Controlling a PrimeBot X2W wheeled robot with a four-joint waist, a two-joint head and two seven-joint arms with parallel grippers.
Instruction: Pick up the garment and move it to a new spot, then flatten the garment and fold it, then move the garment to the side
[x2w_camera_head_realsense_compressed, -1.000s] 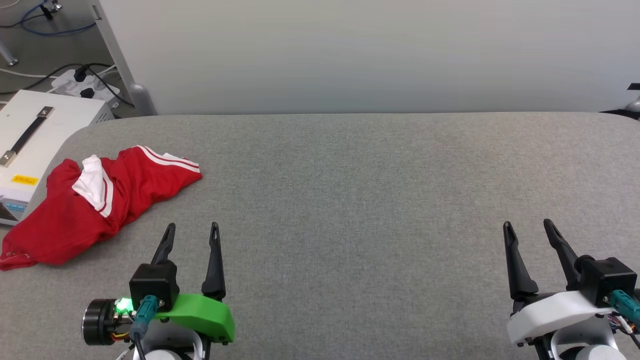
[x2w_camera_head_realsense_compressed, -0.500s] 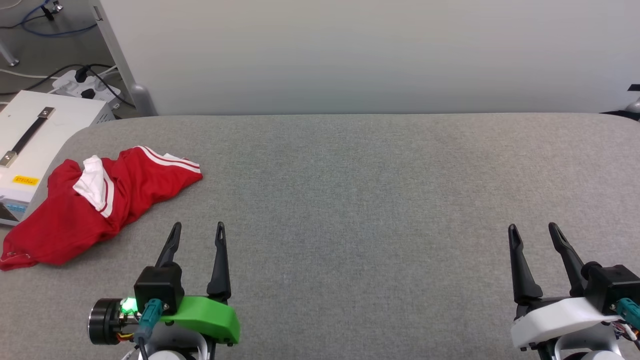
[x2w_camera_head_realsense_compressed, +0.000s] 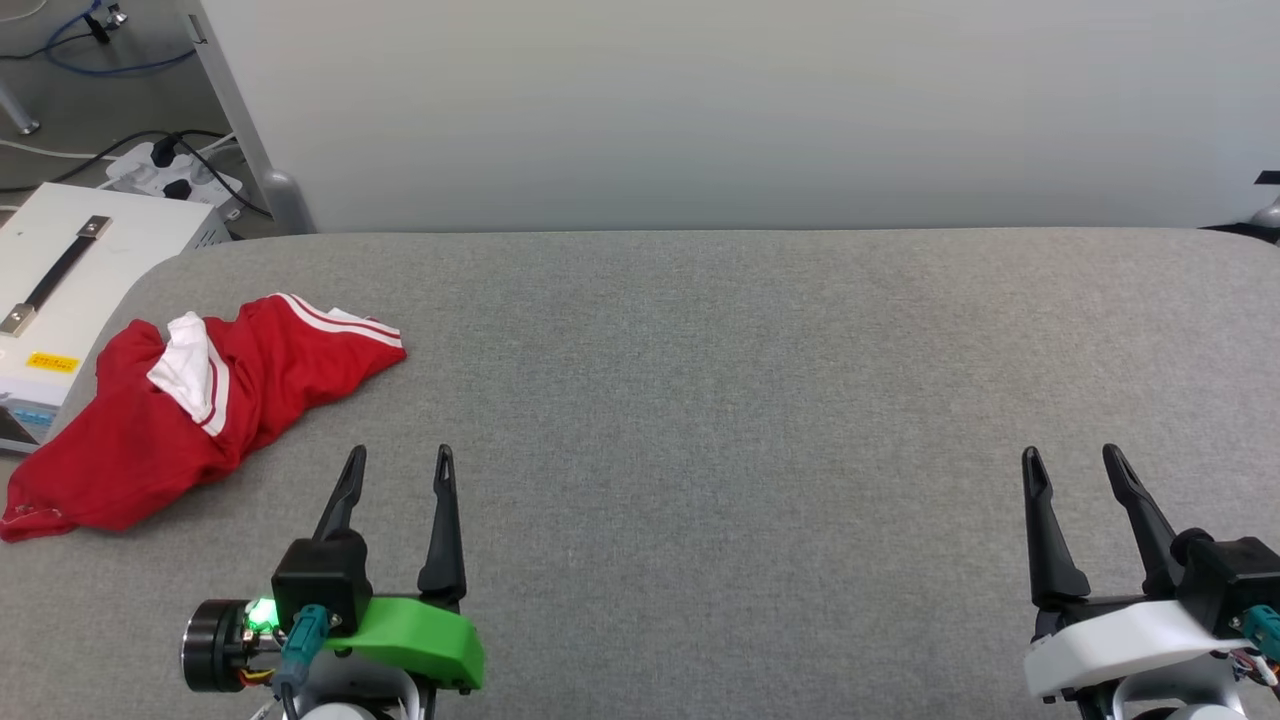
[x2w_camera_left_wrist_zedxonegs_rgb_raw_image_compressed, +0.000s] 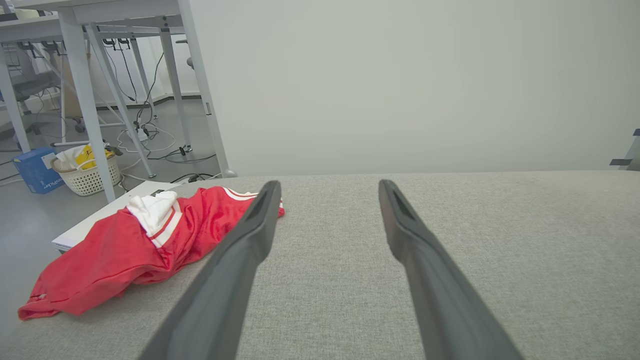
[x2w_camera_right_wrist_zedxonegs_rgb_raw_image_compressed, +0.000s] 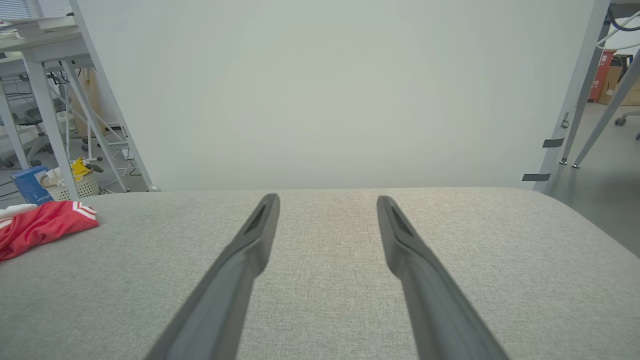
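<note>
- Nearest, at the lower left of the head view, the left pincer sat on a green mount. Its two dark fingers were spread with nothing between them, and a green light glowed at its wrist.
- At the lower right, the right pincer sat on a white mount, likewise spread and empty, well apart from the left one.
- Both pointed toward the far side over the near part of the grey fabric-covered worktop.
- The garment lay crumpled at the left end of the worktop. It was farther out than the left pincer and to its left, apart from both pincers.
- Its red body was bunched. A white sleeve with red-and-white trim was folded on top, and a band of white stripes showed at its far right corner.
- The garment's near left end reached the worktop's rounded left edge.
- Just beside that left edge and lower down stood a white case with a black strap handle and a small yellow label.
- Farther back, a white power strip with black plugs and cables lay on the grey floor, by a metal leg.
- Behind the worktop's far edge rose a plain pale wall panel.
- In the left wrist view, a white basket and a blue box sat on the floor among white desk legs, far to the left.
</note>
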